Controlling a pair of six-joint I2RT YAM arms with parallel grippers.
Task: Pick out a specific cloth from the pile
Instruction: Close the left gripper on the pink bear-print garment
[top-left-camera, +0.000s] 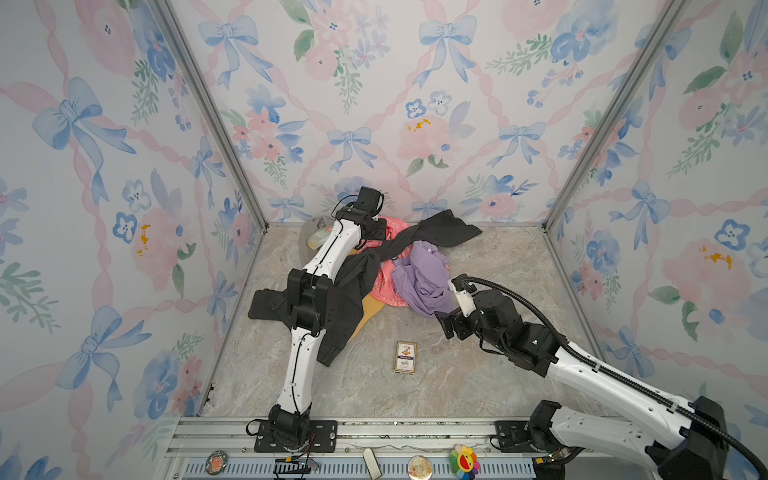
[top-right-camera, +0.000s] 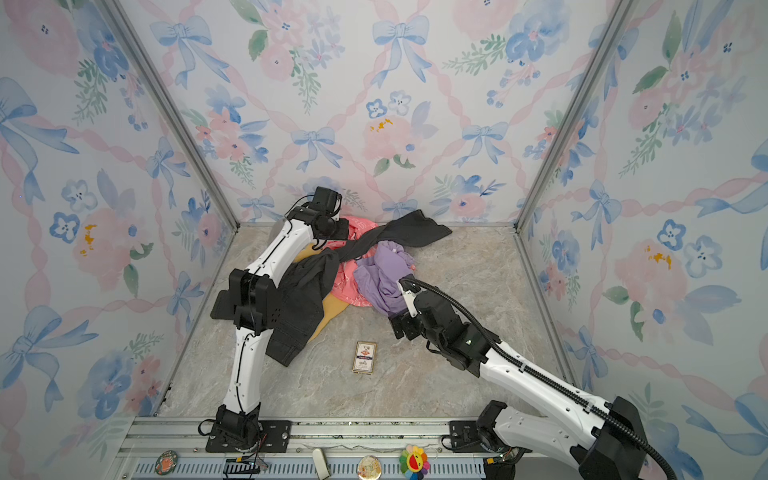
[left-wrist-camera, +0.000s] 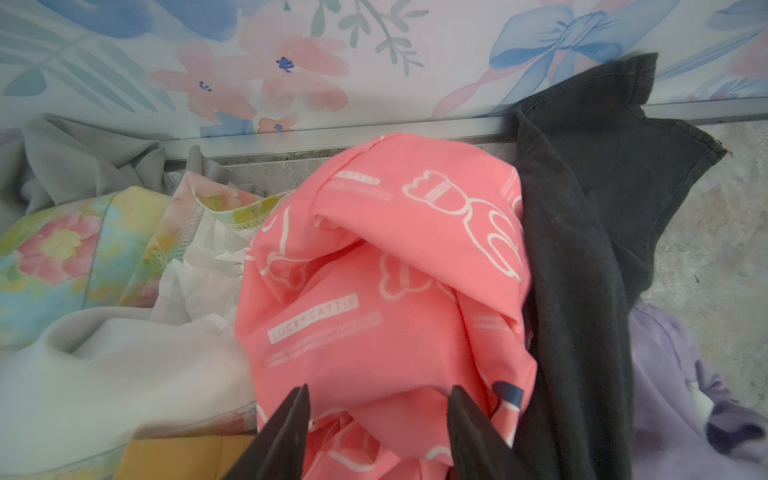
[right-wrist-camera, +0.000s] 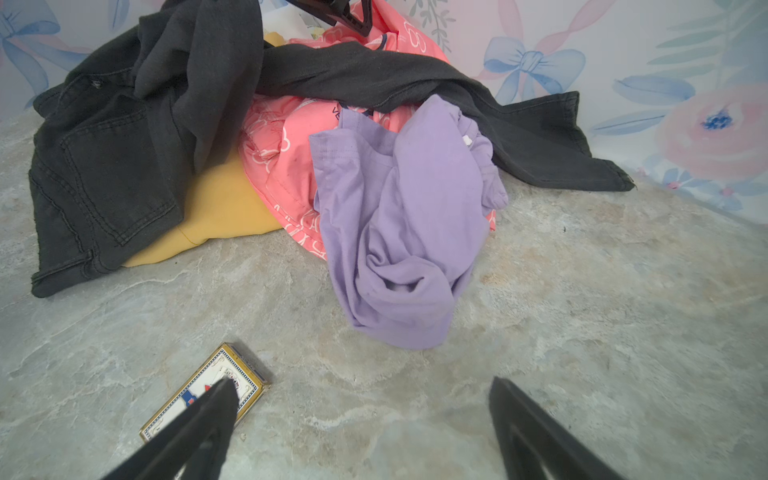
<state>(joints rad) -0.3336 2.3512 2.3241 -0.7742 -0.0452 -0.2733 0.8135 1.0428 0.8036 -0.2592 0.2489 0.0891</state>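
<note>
Coral thin cloth, crumpled | left pincer flanking fold

You've got one readable mark: "LUCKY CATTLE" in a white bar, printed on the cloth; the finer lines beneath it blur out. The card box, six o'clock from the pile, carries print too small to read

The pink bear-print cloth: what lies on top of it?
Dark grey jeans drape across the pink cloth; a lilac cloth covers one side. Parts beneath are hidden.
</note>
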